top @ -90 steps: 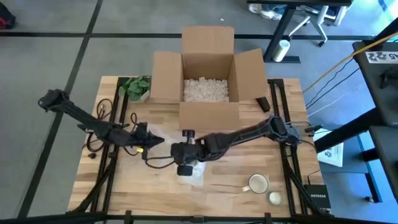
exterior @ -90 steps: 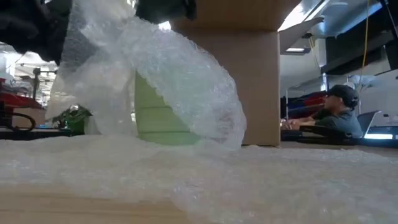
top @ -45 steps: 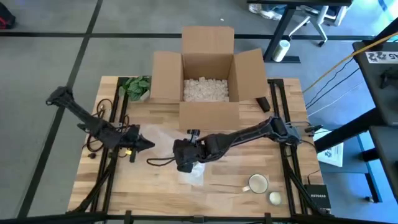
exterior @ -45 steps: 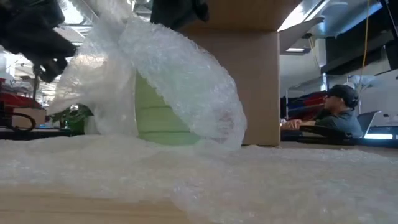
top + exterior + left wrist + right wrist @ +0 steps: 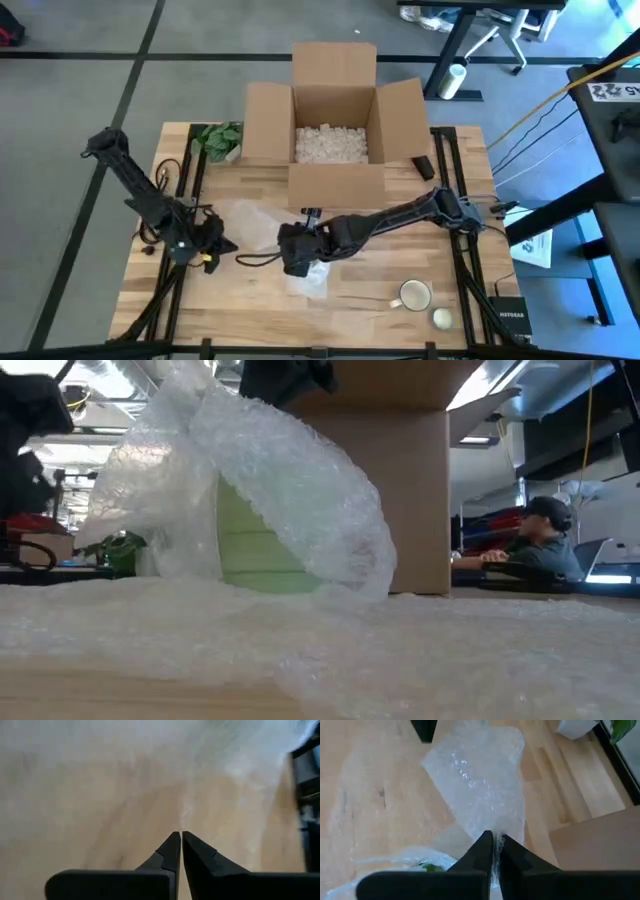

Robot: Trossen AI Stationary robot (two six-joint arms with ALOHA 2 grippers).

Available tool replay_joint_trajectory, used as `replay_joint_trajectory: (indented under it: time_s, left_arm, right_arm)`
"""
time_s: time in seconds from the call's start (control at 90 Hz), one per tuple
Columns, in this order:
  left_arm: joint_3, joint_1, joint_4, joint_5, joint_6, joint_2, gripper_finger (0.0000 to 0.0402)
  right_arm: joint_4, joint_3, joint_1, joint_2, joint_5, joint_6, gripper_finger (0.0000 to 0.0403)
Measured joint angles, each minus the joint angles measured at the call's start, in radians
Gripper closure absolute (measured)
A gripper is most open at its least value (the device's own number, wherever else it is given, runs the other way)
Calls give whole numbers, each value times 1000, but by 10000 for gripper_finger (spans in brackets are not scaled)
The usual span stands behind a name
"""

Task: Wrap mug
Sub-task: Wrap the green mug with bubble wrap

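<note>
I see the right gripper (image 5: 493,839) pinching the bubble wrap (image 5: 270,480) draped over the green mug (image 5: 250,550) at frame centre — left gripper (image 5: 179,840) pressed together, lower left, holding nothing.

Around the bubble wrap (image 5: 262,222) mid-table, the open box (image 5: 333,130) blocks the 12 o'clock side. The right arm (image 5: 400,215) bars the 3 o'clock side. Bare table (image 5: 350,305) lies free toward 6 o'clock until the white cup (image 5: 414,295) at 4 o'clock. The left gripper (image 5: 212,252) and cables (image 5: 165,195) crowd 9 o'clock
</note>
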Motion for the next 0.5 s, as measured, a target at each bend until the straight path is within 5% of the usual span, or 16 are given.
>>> replay_joint_trajectory:
  time_s: [0.278,0.5]
  left_arm:
    - [0,94,63,-125,34,148,402]
    - [0,211,214,-276,262,181,402]
  right_arm:
    - [53,0,11,0,-44,8,403]
    - [61,1,49,-1,-42,44,403]
